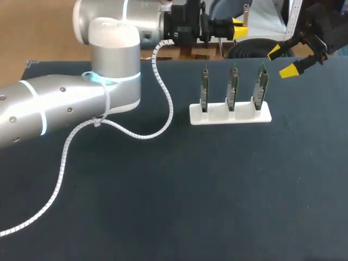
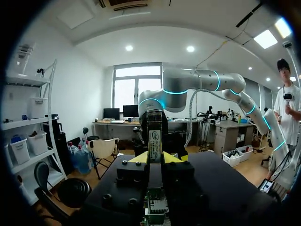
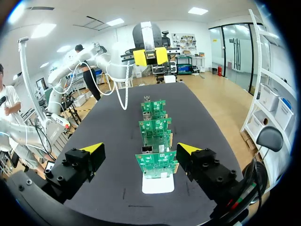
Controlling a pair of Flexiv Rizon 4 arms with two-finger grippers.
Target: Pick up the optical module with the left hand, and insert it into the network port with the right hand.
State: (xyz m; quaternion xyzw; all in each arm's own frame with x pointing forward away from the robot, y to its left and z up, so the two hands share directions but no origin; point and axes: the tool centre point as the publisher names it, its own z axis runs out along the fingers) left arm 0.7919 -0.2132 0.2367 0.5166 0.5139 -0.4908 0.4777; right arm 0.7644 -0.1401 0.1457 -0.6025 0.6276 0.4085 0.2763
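Dark tabletop [image 1: 217,190] before me: my left hand [image 2: 155,157] clamps the labelled module [image 2: 154,127], print unreadable; my right hand [image 3: 141,149] stands wide open.

Green boards [image 1: 232,89], white stand [image 1: 229,115], dark navy table [image 1: 179,201]
Nine o'clock: silver left arm [image 1: 49,111] ringed cyan, white spiral cable [image 1: 171,107]. Left gripper [image 2: 155,157] and right gripper [image 3: 140,149] black, yellow-tipped; optical module [image 2: 154,132] grey, white-labelled.

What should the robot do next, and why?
Probably the right gripper should move toward the left gripper to take over the optical module. The left one grips it between both fingers, while the right one is open and empty by the circuit boards.
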